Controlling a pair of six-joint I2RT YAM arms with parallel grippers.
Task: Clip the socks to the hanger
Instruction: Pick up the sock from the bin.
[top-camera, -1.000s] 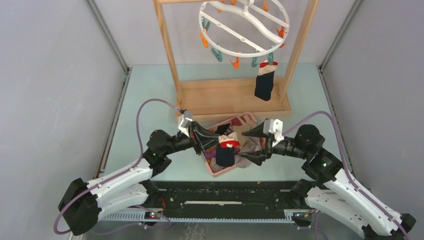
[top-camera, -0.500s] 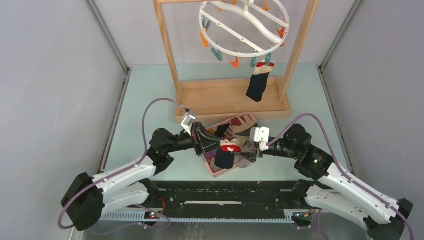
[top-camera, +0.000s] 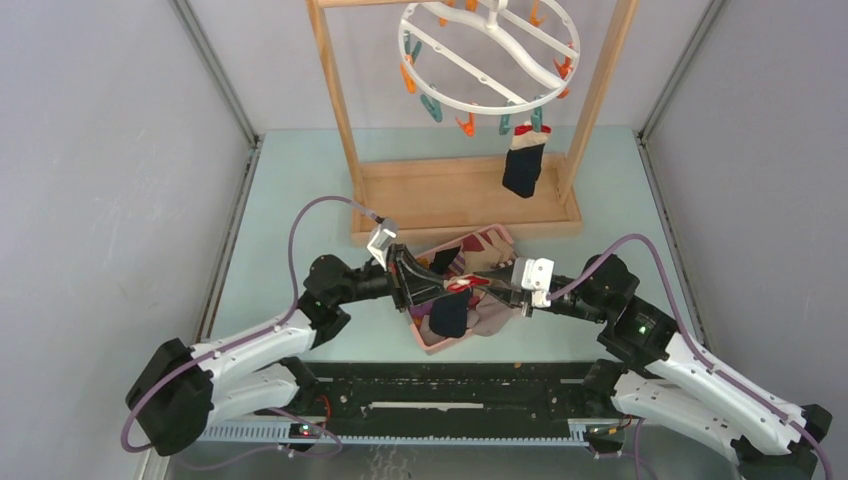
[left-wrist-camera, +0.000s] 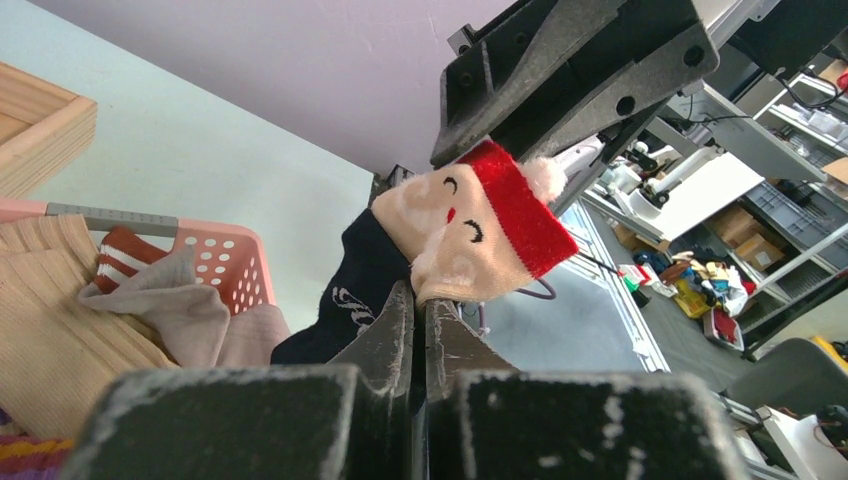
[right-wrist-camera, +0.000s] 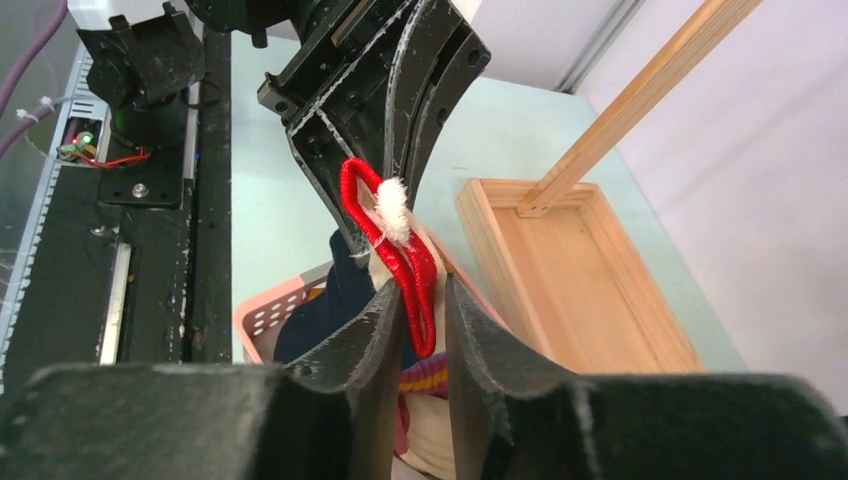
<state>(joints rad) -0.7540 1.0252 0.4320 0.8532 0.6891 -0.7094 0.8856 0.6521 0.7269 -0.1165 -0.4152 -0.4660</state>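
Navy sock (left-wrist-camera: 340, 290): left fingers (left-wrist-camera: 392, 335) clenching its cream cuff (left-wrist-camera: 440, 225)
Right fingers (right-wrist-camera: 375, 335): straddling red cuff (right-wrist-camera: 415, 275), grip unclear
Pink basket (left-wrist-camera: 235, 272): holding loose socks (left-wrist-camera: 60, 310)

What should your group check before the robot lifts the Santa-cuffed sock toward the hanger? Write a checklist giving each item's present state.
1. The left gripper is shut on the navy sock: ok.
2. The right gripper straddles the red cuff: ok.
3. The right gripper is clamped on the cuff: not ok, a gap shows beside it.
4. The sock is clear of the pink basket: cannot tell; its toe hangs over the pile.
5. A free clip is on the hanger: ok, an orange clip hangs empty near the clipped sock.
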